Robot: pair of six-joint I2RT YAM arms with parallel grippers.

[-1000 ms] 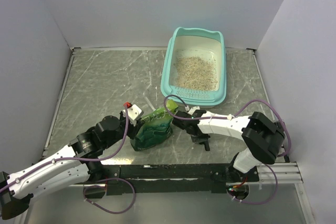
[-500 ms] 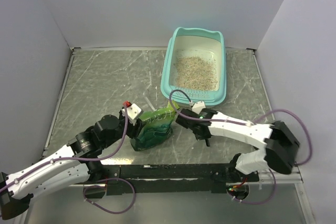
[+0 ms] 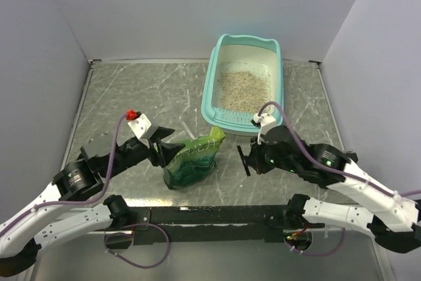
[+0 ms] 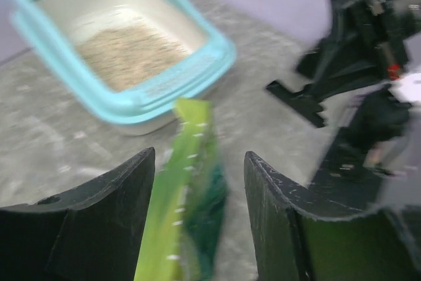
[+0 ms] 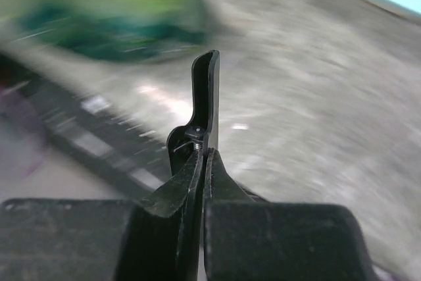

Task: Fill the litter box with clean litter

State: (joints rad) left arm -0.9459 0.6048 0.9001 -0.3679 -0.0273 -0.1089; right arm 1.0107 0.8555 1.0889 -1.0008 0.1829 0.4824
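The litter box [image 3: 210,90] sits at the far right of the surface [image 3: 131,97], its raised end close to the far edge. Its long axis runs near to far. The low lip points toward the arm bases and the tall end points away from them.

The clean litter [image 3: 243,90] lies inside as a loose tan patch over the middle and near part of the floor. Bare white floor shows at the far end and along the side walls. Judged from this, filling is partly done: the floor has a thin layer that does not reach every wall. Spreading or a further pour would complete it.

A green pouch [image 3: 192,161] rests on the surface toward the middle of the near edge, apart from the box. Its top points at the box's near left corner. Whether it holds more litter cannot be told.

The left gripper [image 4: 198,162] has its jaws part open, raised above the pouch and clear of its top. The right gripper [image 5: 208,77], just right of the pouch and clear of it, has its jaws closed on a black clip-like thing.
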